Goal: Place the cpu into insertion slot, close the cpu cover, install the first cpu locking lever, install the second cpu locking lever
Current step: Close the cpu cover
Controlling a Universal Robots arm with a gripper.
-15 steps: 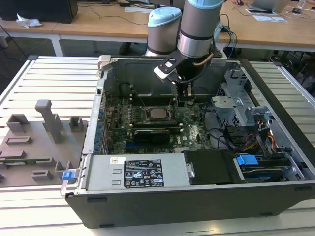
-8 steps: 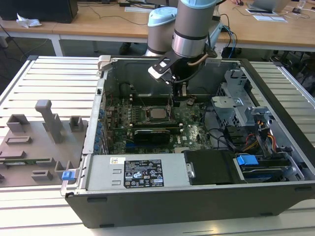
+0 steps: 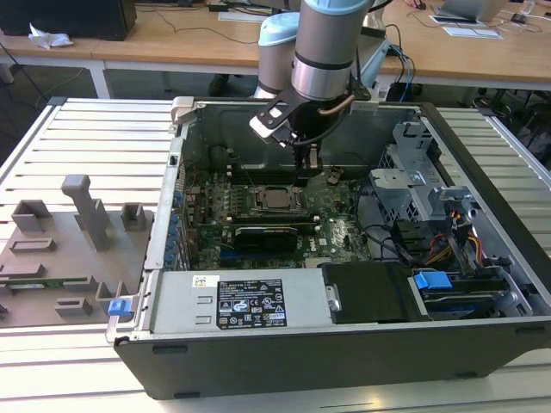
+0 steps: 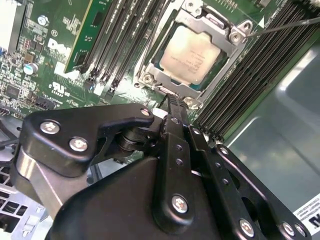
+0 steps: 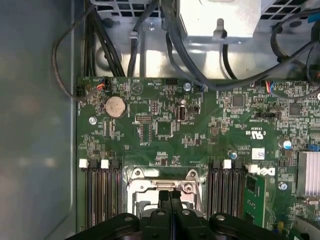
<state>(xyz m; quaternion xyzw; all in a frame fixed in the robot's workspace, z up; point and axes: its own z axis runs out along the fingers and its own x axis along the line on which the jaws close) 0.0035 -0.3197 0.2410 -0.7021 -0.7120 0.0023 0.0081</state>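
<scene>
The cpu (image 4: 186,54), a dull silver square, lies flat in the insertion slot (image 3: 258,200) on the green motherboard. The cpu cover (image 4: 152,62), a silver frame, lies down around the chip. A thin metal lever rod (image 4: 285,25) runs from one socket corner out over the memory slots. My gripper (image 4: 172,102) hangs just over the socket's near edge with its black fingers pressed together and nothing visible between them. It shows the same way in the first wrist view (image 5: 170,194), beside the socket frame (image 5: 137,187). In the exterior view the gripper (image 3: 308,172) sits inside the open case, slightly behind the cpu (image 3: 277,198).
Black memory slots (image 4: 250,75) flank the socket on both sides. A long black graphics card (image 3: 267,237) lies in front of it, then the power supply (image 3: 241,305). A drive cage (image 3: 413,185) and cables (image 5: 150,45) stand nearby. A grey parts tray (image 3: 60,249) sits outside the case.
</scene>
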